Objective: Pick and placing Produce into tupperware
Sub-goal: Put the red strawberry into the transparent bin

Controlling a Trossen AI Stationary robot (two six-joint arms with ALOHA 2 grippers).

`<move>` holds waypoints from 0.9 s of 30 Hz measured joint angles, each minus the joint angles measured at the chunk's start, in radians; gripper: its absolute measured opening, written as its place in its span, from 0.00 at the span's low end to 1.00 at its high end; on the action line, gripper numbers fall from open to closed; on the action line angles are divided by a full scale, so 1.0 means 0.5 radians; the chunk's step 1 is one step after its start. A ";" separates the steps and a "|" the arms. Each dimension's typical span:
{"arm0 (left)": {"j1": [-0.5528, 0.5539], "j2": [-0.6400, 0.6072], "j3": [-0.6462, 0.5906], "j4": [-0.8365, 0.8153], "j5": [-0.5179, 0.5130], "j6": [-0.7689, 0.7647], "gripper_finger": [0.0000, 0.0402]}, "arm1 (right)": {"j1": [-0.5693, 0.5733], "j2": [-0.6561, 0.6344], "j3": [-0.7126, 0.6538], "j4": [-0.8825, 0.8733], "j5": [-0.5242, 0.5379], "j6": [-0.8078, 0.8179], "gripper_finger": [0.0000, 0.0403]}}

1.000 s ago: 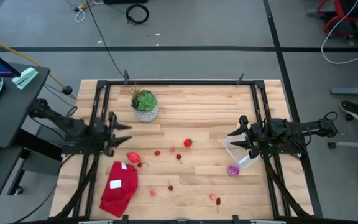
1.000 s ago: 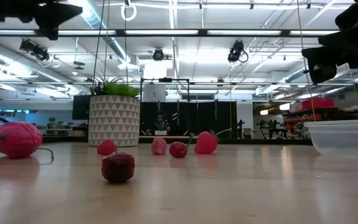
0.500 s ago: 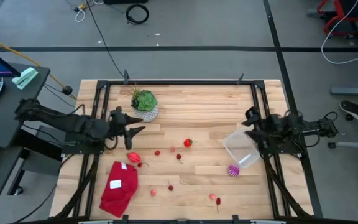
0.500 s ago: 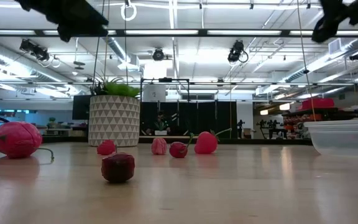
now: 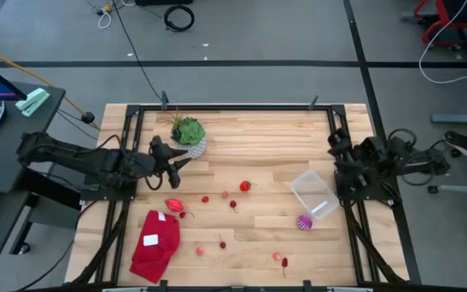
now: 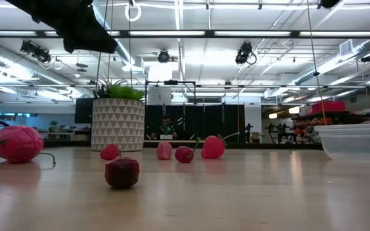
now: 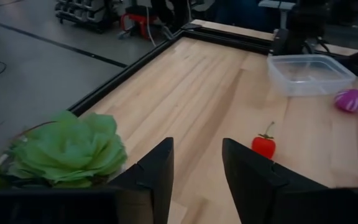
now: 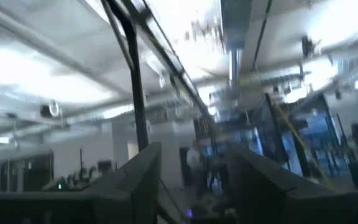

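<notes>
The left end effector [image 5: 178, 162] swung out over the worktop [image 5: 250, 134] beside the plant [image 5: 188, 131], its fingers apart with nothing between them but narrowing as it went. The right end effector [image 5: 336, 151] pulled back to the right edge, clear of the box [image 5: 314, 193], fingers apart and empty. The box sat right of centre, nothing in it; the striped ball [image 5: 304, 221] lay just near of it. The strawberry [image 7: 263, 146] lay ahead of the left fingers [image 7: 156, 171], likely first pick.

I see the clear plastic tupperware box [image 5: 314, 194] on the wooden tabletop's [image 5: 250, 138] right, with the purple-and-white striped ball [image 5: 304, 221] just beside it.
</notes>
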 joint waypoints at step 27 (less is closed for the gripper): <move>0.079 -0.001 0.000 -0.143 0.007 0.007 0.43 | -0.043 2.199 1.527 -1.398 0.688 0.105 0.47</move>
